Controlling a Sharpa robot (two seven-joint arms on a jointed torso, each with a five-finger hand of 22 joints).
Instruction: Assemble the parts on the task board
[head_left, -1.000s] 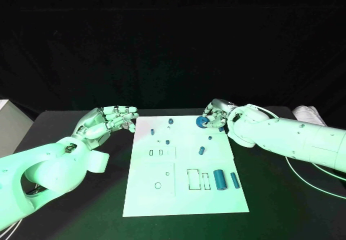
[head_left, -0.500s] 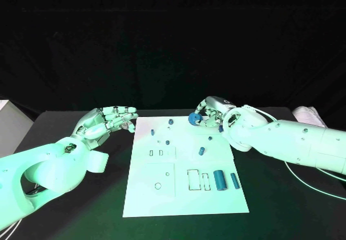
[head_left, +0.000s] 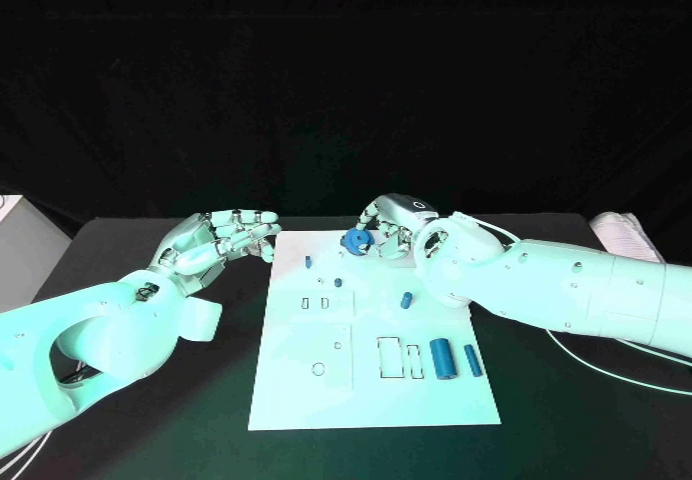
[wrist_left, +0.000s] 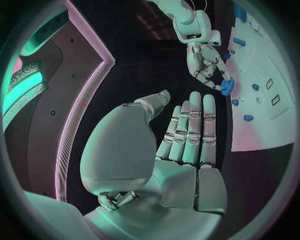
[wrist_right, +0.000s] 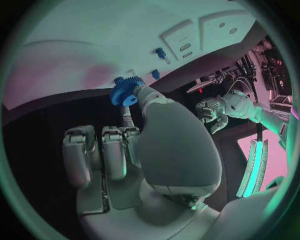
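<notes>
1. The gear (head_left: 356, 239) is a small blue toothed wheel, pinched at the fingertips of the right hand (head_left: 392, 226) above the far edge of the board (head_left: 375, 400), near its middle. The right wrist view shows the gear (wrist_right: 127, 91) caught between thumb and a finger, the other fingers curled beside it.
2. Just beyond it, a short blue peg (head_left: 340, 253) stands on the board, with another peg (head_left: 307, 263) toward the left side; my guess is the gear belongs on 1 of these, though which I cannot tell.
3. To seat it well, the gear's bore should come level and centred over the peg before it goes down (a tilted wheel would likely jam on the peg's top).
4. The pinch is at the rim, so a slow descent and a late release look wise; a slip would drop the gear among the pegs.
5. Farther out, 2 blue cylinders (head_left: 441, 359) lie by the near right slots, untouched.
6. The left hand (head_left: 219, 240) hovers off the board's far left corner, fingers together and lightly bent, holding nothing; it is well apart from the gear and need not move.
</notes>
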